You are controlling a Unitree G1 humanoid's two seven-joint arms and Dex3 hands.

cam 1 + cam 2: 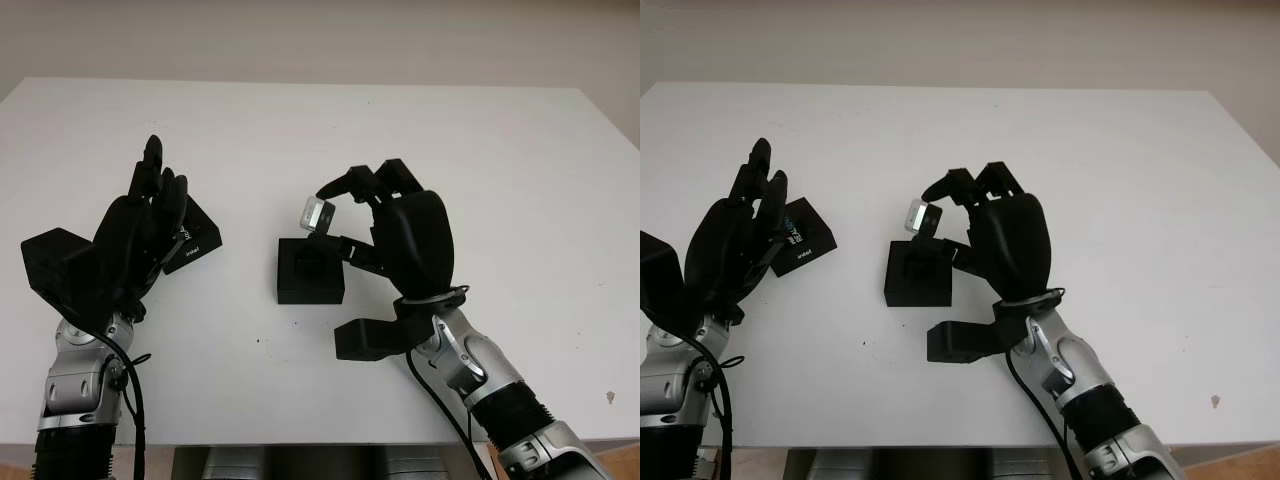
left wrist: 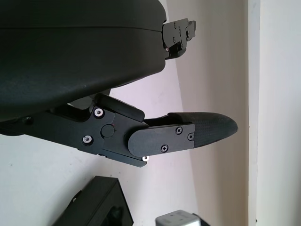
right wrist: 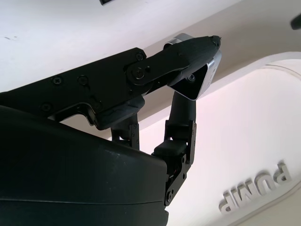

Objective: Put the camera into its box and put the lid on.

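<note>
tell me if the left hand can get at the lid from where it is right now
Probably yes. The left hand is open and sits right beside the lid, its fingers already over the lid's near edge. Nothing lies between them; the right hand, holding the camera above the box, is well apart.

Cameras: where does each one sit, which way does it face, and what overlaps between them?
Left eye view: on the head, looking down at the white table; both arms enter from the bottom, right hand holding the silver camera above the open box, left hand over the lid.
Right eye view: same scene from slightly to the side.
Left wrist view: beside the left hand's shell, toward box and camera.
Right wrist view: beside the right hand's fingers, on the camera.
Shared: the camera appears in all four.
</note>
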